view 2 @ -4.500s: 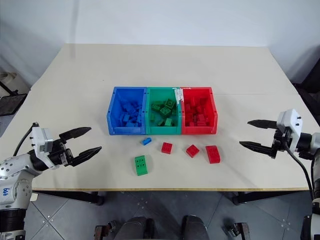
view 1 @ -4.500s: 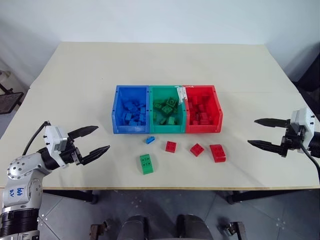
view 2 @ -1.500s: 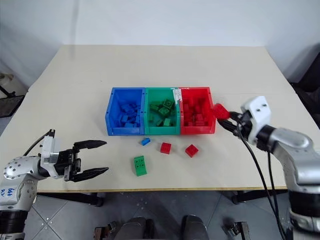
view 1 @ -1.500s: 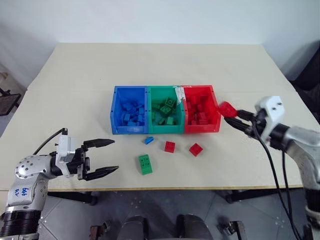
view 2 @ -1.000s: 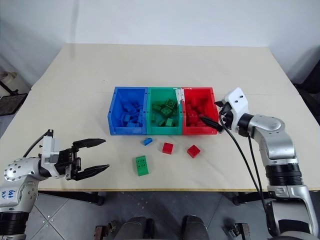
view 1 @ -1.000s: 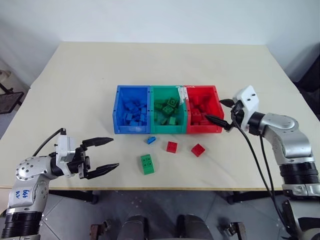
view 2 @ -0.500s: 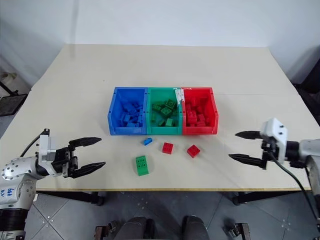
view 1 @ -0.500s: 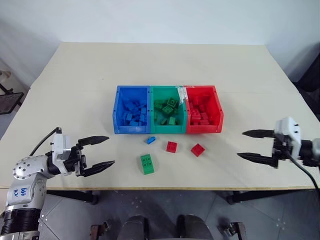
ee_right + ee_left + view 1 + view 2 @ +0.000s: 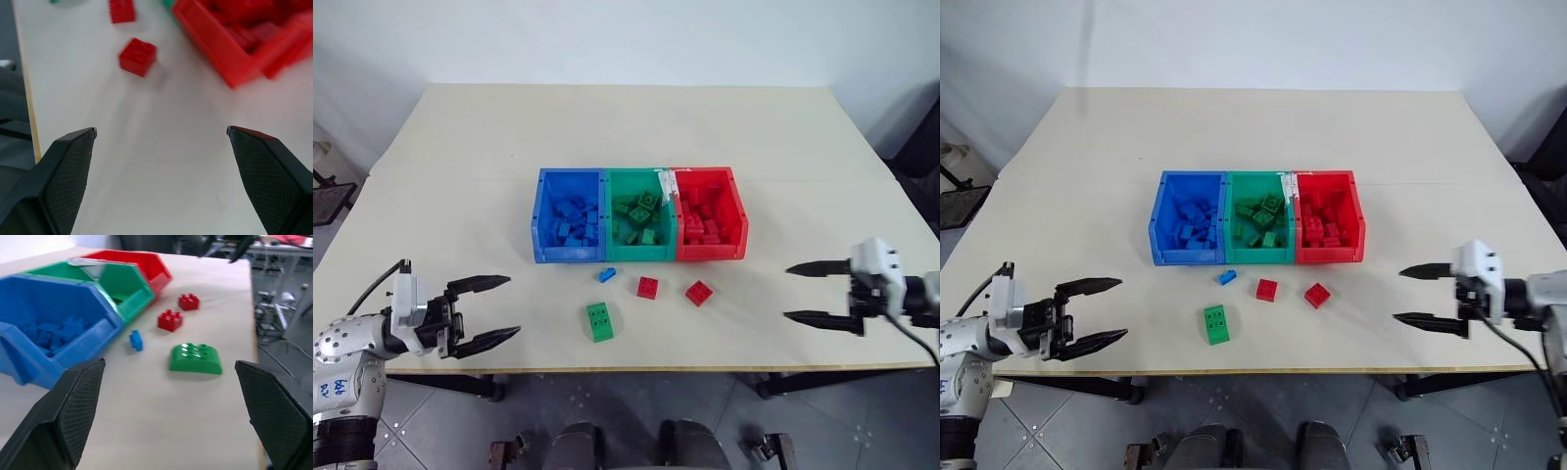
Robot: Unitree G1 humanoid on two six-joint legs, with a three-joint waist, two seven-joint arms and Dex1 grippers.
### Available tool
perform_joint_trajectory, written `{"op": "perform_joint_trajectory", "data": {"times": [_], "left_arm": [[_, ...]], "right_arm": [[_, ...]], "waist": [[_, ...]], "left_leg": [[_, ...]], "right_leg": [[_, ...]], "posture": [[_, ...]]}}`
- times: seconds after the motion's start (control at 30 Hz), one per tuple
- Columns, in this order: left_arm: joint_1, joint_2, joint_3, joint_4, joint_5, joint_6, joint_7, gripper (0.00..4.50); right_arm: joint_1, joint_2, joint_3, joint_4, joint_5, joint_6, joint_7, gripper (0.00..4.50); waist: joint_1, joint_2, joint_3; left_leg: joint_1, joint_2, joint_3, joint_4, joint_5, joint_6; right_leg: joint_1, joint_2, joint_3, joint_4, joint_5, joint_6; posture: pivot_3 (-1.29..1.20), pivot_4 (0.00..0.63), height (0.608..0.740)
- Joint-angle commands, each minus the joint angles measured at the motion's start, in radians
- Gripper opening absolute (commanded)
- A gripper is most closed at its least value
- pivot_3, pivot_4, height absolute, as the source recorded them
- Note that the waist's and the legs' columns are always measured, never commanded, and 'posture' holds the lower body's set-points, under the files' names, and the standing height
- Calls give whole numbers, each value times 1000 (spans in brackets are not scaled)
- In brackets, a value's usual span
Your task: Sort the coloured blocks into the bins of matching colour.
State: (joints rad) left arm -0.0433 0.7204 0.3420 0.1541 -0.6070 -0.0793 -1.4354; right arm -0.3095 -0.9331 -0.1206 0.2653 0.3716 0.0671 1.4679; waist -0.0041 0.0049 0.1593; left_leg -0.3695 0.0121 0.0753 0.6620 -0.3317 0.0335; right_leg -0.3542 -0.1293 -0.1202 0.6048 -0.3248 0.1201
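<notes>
Your right gripper (image 9: 818, 293) hovers over the right part of the surface (image 9: 607, 127), well apart from the bins, with its two black fingers spread wide and nothing between them. Your left gripper (image 9: 494, 308) hangs near the front left edge of the surface, also spread wide and empty, pointing toward the loose bricks.

At the middle of the surface you have three joined bins in a row: the blue bin (image 9: 541, 211) on your left, the green bin (image 9: 615, 178) in the middle, and the red bin (image 9: 736, 204) on your right. Each one already holds a pile of bricks of its own colour.

Four bricks lie loose in front of the bins. A tiny blue brick (image 9: 607, 275) sits just in front of the seam between the blue and green bins. A green brick with four studs (image 9: 600, 321) lies nearer to you, toward the front edge. Two small red bricks rest side by side but apart: one (image 9: 648, 287) before the green bin, the other (image 9: 699, 293) before the red bin
</notes>
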Motion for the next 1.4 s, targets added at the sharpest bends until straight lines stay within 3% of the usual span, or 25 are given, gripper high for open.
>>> {"op": "perform_joint_trajectory", "data": {"times": [0.03, 0.33, 0.7, 0.8, 0.9, 1.0, 1.27, 1.4], "left_arm": [[23, 15, 36, -3, -22, -33, -46, 4500], [33, -25, 40, 32, -42, -109, -125, 4500], [35, -25, 17, 46, -64, -122, -149, 4500], [31, -26, 8, 48, -62, -124, -146, 4500], [24, -30, 3, 49, -64, -123, -141, 4500], [17, -30, -1, 55, -65, -120, -136, 4500], [-8, -27, -11, 71, -67, -99, -136, 4500], [-41, -24, -16, 93, -62, -93, -138, 4500]], "right_arm": [[-38, 49, 56, -55, -36, -18, -43, 4459], [-170, 176, 202, 41, -156, -56, -103, 4459], [-226, 266, 284, 126, -216, -101, -105, 4459], [-245, 280, 301, 165, -252, -87, -139, 3890], [-244, 288, 282, 167, -237, -92, -154, 2827], [-235, 286, 253, 126, -200, -72, -161, 2074], [-182, 221, 126, -118, -71, 90, -199, 2075], [-275, 204, 50, -150, -48, 162, -301, 2075]], "waist": [[0, 0, 0], [0, 0, 0], [-1, 0, 0], [-3, 0, 0], [-2, 0, 0], [-2, 0, 0], [1, 1, 1], [-1, 1, 1]], "left_leg": [[0, 0, 0, 0, 0, 0], [-1, -1, -2, 1, -1, 0], [0, -1, -2, 1, -1, 0], [0, -1, -2, 1, -1, 0], [0, -1, -3, 1, -1, 0], [0, -1, -3, 1, -1, 0], [-1, -1, -4, 1, -1, 0], [-1, -1, -4, 2, -1, 0]], "right_leg": [[0, 0, 0, 0, 0, 0], [0, -1, 0, 1, 0, 0], [0, -1, -6, 3, 0, 0], [0, -1, -7, 3, 0, 0], [0, -1, -7, 4, 0, 0], [0, -1, -7, 4, 0, 0], [0, -1, -8, 4, 0, 0], [0, -2, -8, 4, 0, 0]], "posture": [[0, 150, 740], [0, 150, 740], [0, 150, 740], [0, 150, 740], [0, 150, 740], [0, 150, 740], [0, 150, 740], [0, 150, 740]]}}
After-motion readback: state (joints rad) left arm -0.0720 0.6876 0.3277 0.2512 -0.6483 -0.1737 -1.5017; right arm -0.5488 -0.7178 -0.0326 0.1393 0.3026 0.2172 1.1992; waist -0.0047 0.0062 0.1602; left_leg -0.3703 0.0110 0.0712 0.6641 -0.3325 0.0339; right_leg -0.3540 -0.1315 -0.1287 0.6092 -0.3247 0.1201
